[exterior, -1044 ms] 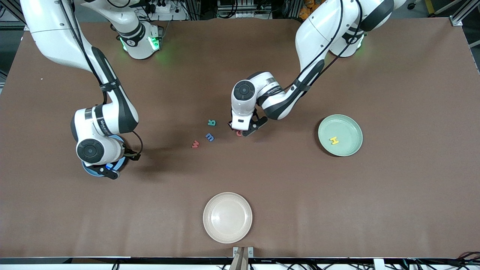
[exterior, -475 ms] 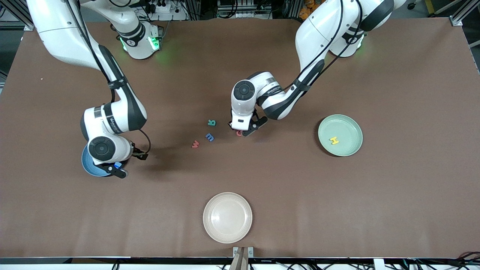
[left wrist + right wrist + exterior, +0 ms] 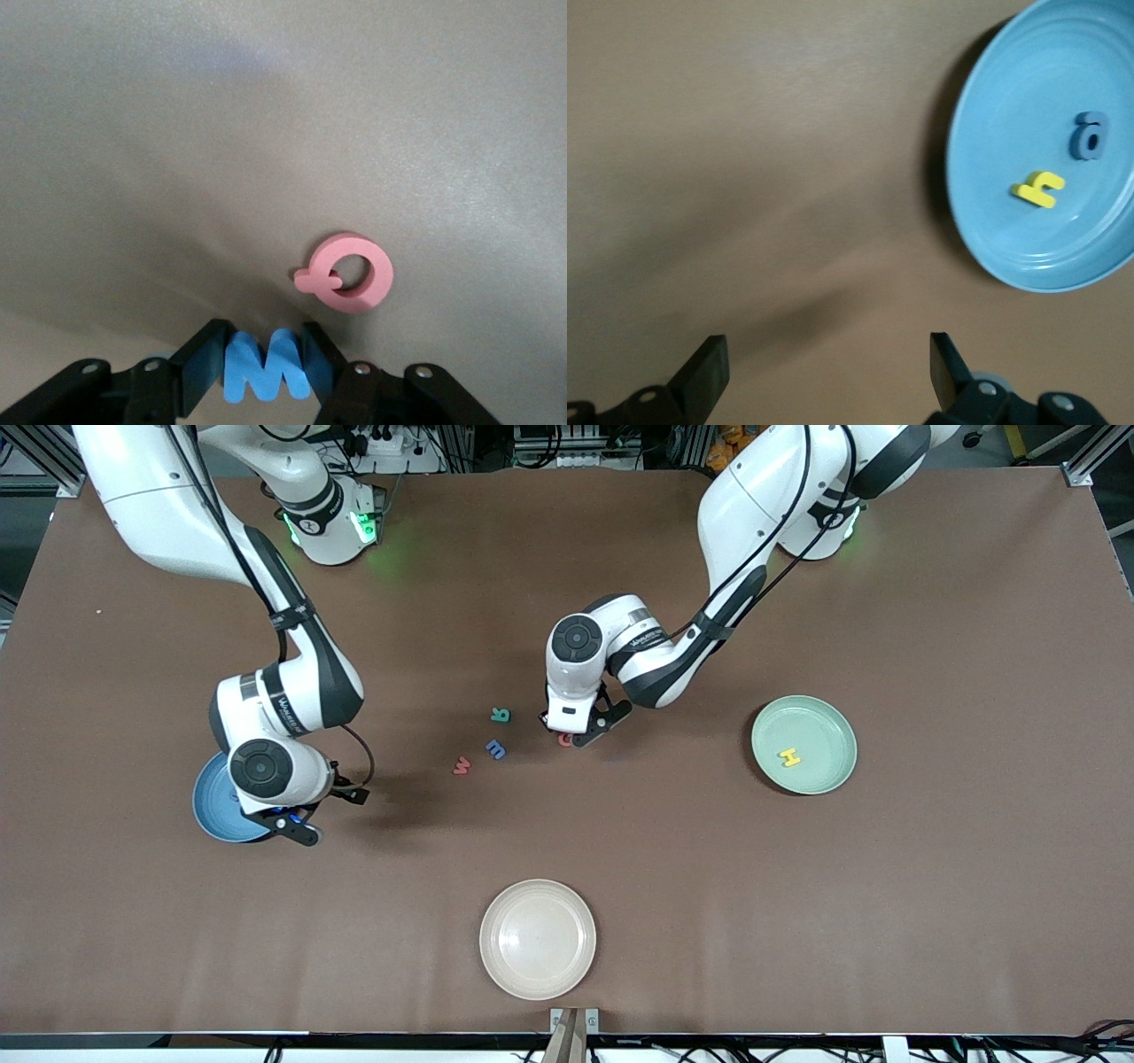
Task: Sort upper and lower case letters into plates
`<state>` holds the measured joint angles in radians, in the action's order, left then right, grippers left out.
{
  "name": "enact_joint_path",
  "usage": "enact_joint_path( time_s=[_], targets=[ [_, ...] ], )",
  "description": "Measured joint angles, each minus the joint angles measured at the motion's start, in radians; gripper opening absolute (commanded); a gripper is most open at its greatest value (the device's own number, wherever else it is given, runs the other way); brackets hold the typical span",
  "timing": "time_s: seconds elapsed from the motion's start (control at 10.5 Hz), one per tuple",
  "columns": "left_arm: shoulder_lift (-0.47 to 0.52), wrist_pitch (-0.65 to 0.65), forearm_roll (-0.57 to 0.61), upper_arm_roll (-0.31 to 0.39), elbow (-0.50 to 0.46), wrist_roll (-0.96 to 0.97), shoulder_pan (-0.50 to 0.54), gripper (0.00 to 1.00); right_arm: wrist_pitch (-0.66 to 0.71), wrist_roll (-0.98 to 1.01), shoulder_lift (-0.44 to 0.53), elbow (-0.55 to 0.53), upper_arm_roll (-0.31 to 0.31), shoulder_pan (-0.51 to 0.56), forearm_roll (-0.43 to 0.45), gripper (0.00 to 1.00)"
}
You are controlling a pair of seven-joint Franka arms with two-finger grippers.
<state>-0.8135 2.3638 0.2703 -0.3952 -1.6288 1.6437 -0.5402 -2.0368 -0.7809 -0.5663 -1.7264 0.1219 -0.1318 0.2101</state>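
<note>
My left gripper [image 3: 264, 351] is closing on a blue letter M [image 3: 266, 370], low over the table's middle [image 3: 574, 730]. A pink-red letter Q [image 3: 347, 273] lies flat just beside it [image 3: 564, 739]. A teal letter [image 3: 500, 714], a blue m [image 3: 496, 749] and a red w [image 3: 462, 765] lie close by, toward the right arm's end. The blue plate [image 3: 1010, 133] holds a yellow h [image 3: 1037, 189] and a blue a [image 3: 1090, 137]. My right gripper [image 3: 827, 363] stands open with nothing in it, beside the blue plate [image 3: 207, 811]. The mint green plate [image 3: 764, 731] holds a yellow H [image 3: 789, 757].
A cream-white plate [image 3: 538, 939] with nothing on it sits near the table's front edge, nearer the camera than the loose letters. Brown table cover runs between the three plates.
My right gripper has moved from over the blue plate toward the table's middle, uncovering most of the plate. The left arm has stayed where it was.
</note>
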Motion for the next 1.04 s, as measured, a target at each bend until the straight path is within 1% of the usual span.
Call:
enact_joint_path(
  time_s=[0.47, 0.76, 1.04],
  targets=[
    [0.002, -0.008, -0.001, 0.001, 0.015, 0.000, 0.002, 0.39, -0.095, -0.025, -0.019, 0.000, 0.052, -0.008, -0.004, 1.00],
    [0.002, -0.035, -0.001, 0.008, 0.031, 0.000, 0.003, 0.39, -0.111, -0.078, -0.028, 0.000, 0.062, -0.031, -0.006, 1.00],
    [0.003, -0.040, -0.001, 0.008, 0.038, 0.000, 0.002, 0.39, -0.115, -0.218, -0.036, 0.000, 0.067, -0.110, -0.014, 1.00]
  ],
)
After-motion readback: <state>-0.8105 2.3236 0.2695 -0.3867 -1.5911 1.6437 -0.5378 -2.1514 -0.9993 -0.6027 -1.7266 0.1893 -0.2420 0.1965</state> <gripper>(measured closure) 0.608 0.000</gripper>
